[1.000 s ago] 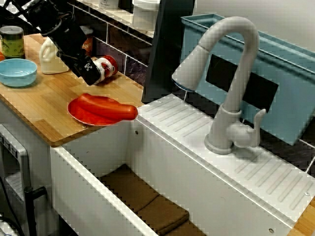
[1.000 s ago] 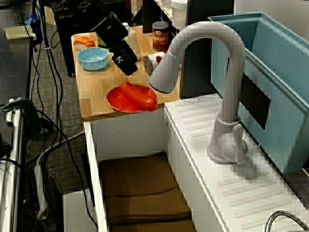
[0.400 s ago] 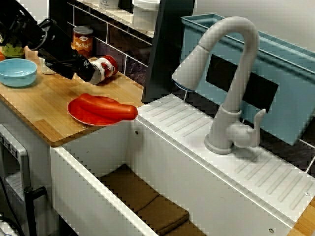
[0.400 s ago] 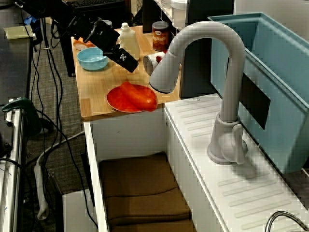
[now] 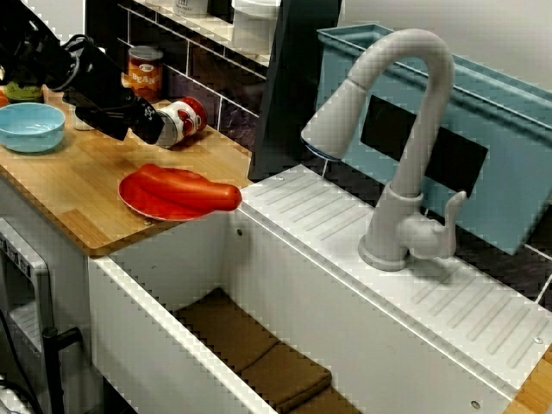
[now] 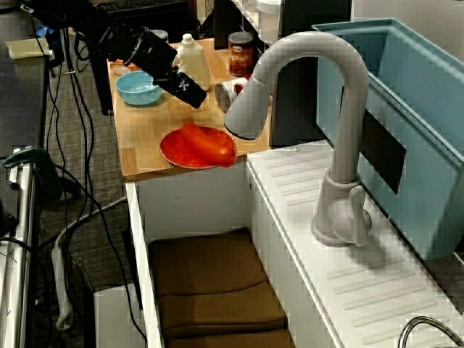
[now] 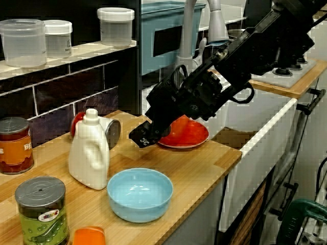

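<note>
My gripper [image 5: 148,125] hangs just above the wooden counter [image 5: 69,185], its fingers pressed together with nothing between them. It is nearest a red-and-white can [image 5: 183,118] lying on its side, just beyond the tip. In the view along the sink the gripper [image 6: 191,93] points toward that can [image 6: 230,90], above the red plate [image 6: 174,154]. A long red vegetable [image 5: 194,191] lies on the plate [image 5: 138,200]. From the counter's end, the gripper [image 7: 144,138] sits between the white bottle [image 7: 89,150] and the plate [image 7: 186,137].
A light blue bowl [image 7: 139,194] stands near the counter's front edge. A bean can [image 5: 144,71], a green can [image 7: 42,209] and an orange item [image 7: 89,237] stand around it. To the right are a deep sink [image 5: 259,345], a grey faucet [image 5: 405,129] and a blue bin [image 5: 492,164].
The arm has swung from steep to a half-tilted slant and drawn back left, uncovering the bean can. The gripper tip stays close to the tipped can. Plate and bowl are unmoved.
</note>
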`<state>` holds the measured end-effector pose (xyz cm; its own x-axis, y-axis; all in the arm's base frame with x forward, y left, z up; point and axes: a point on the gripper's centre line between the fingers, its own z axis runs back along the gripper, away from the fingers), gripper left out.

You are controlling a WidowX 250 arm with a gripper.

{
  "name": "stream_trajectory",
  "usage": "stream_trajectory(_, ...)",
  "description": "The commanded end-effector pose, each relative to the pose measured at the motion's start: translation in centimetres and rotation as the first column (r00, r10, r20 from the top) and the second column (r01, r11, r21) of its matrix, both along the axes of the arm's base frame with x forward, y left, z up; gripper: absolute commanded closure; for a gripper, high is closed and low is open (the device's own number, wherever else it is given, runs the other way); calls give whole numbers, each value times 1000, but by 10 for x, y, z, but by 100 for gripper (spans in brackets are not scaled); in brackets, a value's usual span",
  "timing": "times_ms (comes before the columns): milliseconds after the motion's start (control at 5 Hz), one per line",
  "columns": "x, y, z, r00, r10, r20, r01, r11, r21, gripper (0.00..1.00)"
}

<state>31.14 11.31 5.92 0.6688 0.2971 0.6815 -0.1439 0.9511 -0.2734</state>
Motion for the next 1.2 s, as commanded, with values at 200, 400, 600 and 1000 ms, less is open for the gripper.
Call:
stream_trajectory(200,6,1,5,997,2,83,-12,994,113,0)
stream_trajectory(400,8,-3,3,996,-18,87,5,989,150,0)
stream_trajectory(600,9,-7,2,995,-21,96,5,985,173,0)
stream_trajectory(1000,27,-21,3,991,18,131,-39,986,165,0)
